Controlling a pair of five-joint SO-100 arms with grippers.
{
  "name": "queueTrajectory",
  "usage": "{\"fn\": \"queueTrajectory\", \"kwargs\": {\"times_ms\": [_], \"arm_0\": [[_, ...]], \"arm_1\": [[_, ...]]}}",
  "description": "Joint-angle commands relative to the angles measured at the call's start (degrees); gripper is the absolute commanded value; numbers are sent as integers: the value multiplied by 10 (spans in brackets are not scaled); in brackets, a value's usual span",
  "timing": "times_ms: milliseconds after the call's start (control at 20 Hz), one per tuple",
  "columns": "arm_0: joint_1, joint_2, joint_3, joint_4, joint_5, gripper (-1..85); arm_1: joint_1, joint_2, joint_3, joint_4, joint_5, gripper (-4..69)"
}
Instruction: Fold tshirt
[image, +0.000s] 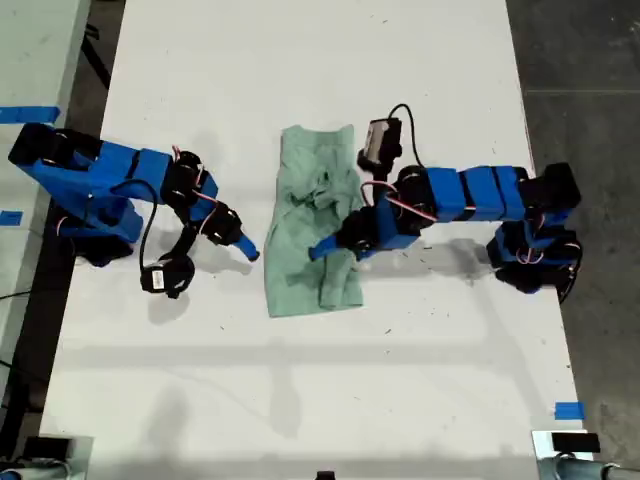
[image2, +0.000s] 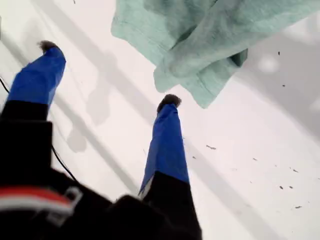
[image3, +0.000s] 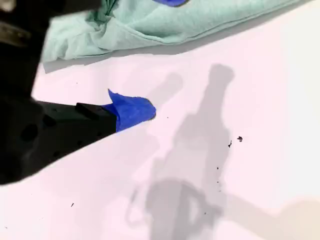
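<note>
The first gripper (image2: 109, 73) hangs open and empty by the crumpled tshirt (image2: 200, 45), while the second gripper (image: 247, 250) beside the tshirt shows only one fingertip (image3: 134, 111), so its grip cannot be told.

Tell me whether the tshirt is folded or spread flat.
Partly folded: the tshirt lies as a narrow strip, rumpled, with bunched layers on top.

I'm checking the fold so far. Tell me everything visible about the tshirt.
The tshirt is pale mint-green, soft knit-looking cloth, lying on the white table mid-scene in the exterior view as a crumpled lengthwise strip, bunched at its middle. The blue tool of the arm on the exterior view's right is over its lower part; contact unclear.
</note>
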Motion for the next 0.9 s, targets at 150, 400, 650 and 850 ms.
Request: {"fn": "queueTrajectory", "kwargs": {"times_ms": [150,400,650,850], "arm_0": [[-17,-47,-127,14,0,278],[-24,-134,-229,33,-4,281],[-23,-211,-237,-5,-23,285],[-26,-299,-235,-55,-42,291]], "arm_1": [[15,62,21,6,-19,341],[16,64,28,6,-21,340],[9,73,40,6,-14,340],[1,78,41,6,-11,340]]}}
